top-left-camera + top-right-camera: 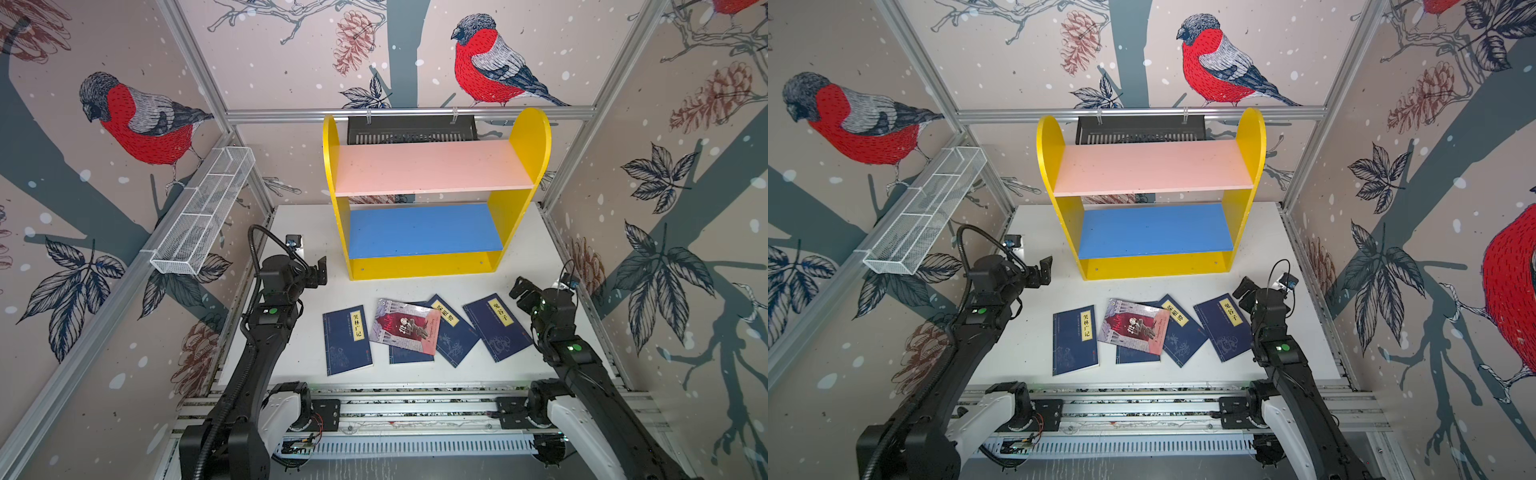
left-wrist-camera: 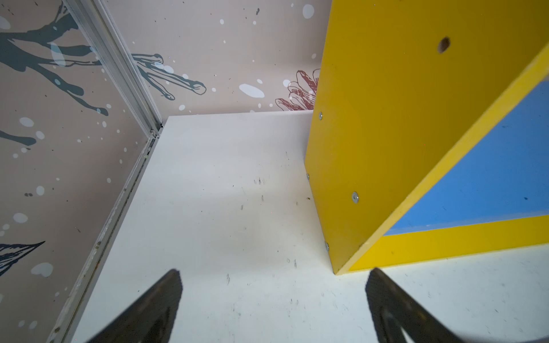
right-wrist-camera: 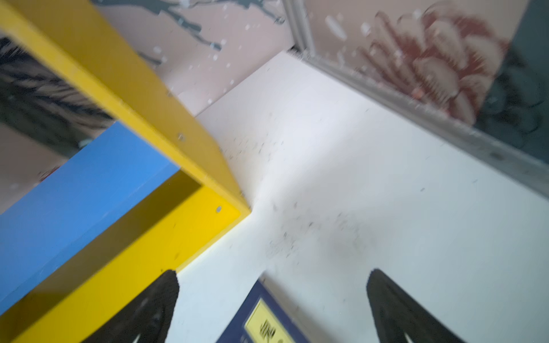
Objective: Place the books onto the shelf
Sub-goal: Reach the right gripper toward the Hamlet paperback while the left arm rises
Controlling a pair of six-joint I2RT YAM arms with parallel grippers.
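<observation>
Start of the job: no book lifted yet. The shelf (image 1: 530, 137) stands at the middle of the table's (image 1: 307, 357) back edge, pink board (image 1: 432, 166) and blue board (image 1: 424, 228) both bare. The books (image 1: 347, 340) lie flat in a loose row between shelf and front edge.

My left gripper (image 1: 320, 270) hangs w/ jaws wide apart, nothing in them, near the left edge, off the shelf's front left corner. My right gripper (image 3: 273, 276) has its jaws wide apart too, empty, and hovers toward the right edge over a corner of the rightmost navy book (image 1: 496, 328).

Next, I reckon: drop onto that book & work a finger under an edge — thin, flat, hard to pinch.

Count: 5 books — 4 navy, 1 illustrated book (image 1: 405, 326) lying on a navy one it mostly hides. 1 shelf, 2 boards, 2 grippers.
</observation>
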